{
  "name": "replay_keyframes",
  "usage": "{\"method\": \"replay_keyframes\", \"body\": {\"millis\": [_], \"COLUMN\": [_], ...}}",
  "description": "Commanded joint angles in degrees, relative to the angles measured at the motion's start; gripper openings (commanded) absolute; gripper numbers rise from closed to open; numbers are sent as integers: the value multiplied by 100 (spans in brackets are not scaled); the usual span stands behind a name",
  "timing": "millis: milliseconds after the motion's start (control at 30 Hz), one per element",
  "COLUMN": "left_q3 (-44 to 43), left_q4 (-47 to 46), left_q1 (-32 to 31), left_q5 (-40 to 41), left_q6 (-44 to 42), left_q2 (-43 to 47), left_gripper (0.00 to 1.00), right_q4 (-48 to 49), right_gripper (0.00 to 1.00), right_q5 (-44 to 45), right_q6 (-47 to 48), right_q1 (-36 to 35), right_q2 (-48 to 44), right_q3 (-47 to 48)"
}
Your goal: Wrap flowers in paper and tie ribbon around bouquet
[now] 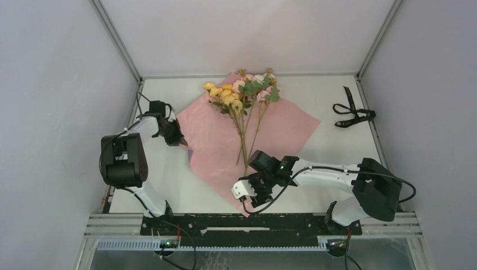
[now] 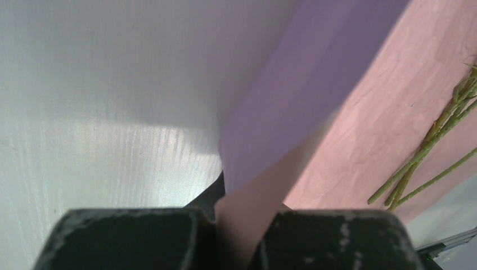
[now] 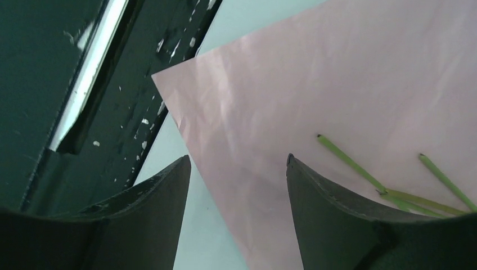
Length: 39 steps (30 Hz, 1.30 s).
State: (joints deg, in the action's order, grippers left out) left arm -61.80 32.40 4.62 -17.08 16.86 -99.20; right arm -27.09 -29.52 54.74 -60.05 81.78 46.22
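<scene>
left fingers (image 2: pixel 129 239) clamped on thin pink-lilac paper sheet (image 2: pixel 360 129) edge | right fingers (image 3: pixel 337 214) apart above its near corner

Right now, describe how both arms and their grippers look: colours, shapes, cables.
The left arm and right arm have white links joined by bulky black joint housings, with thin black cables looping along each. The right gripper has dark, curved, tapering fingers; the left gripper has blocky dark ones with scuffed pale edges. A green light glows near the right wrist.
</scene>
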Motion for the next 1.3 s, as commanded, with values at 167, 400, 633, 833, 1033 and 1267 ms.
{"method": "replay_keyframes", "body": {"millis": [167, 400, 633, 833, 1033, 1267], "left_q3": [17, 10, 10, -22, -208, -706], "left_q4": [-103, -94, -73, -50, 70, 258], "left_q1": [-8, -6, -11, -7, 0, 4], "left_q5": [-103, -63, -34, 59, 436, 1096], "left_q6": [-98, -104, -121, -147, -356, -1257], "left_q2": [339, 322, 313, 296, 296, 1077], "left_gripper": [3, 3, 4, 4, 14, 72], "right_q4": [-103, -78, 305, 453, 471, 731], "right_gripper": [72, 72, 53, 7, 0, 0], "right_q5": [485, 678, 1250, 1227, 758, -141], "right_q6": [896, 772, 570, 411, 273, -214], "right_q1": [-271, -426, -359, -239, -23, 455], "right_q2": [510, 708, 863, 587, 224, -92], "right_q3": [45, 45, 45, 45, 45, 45]}}
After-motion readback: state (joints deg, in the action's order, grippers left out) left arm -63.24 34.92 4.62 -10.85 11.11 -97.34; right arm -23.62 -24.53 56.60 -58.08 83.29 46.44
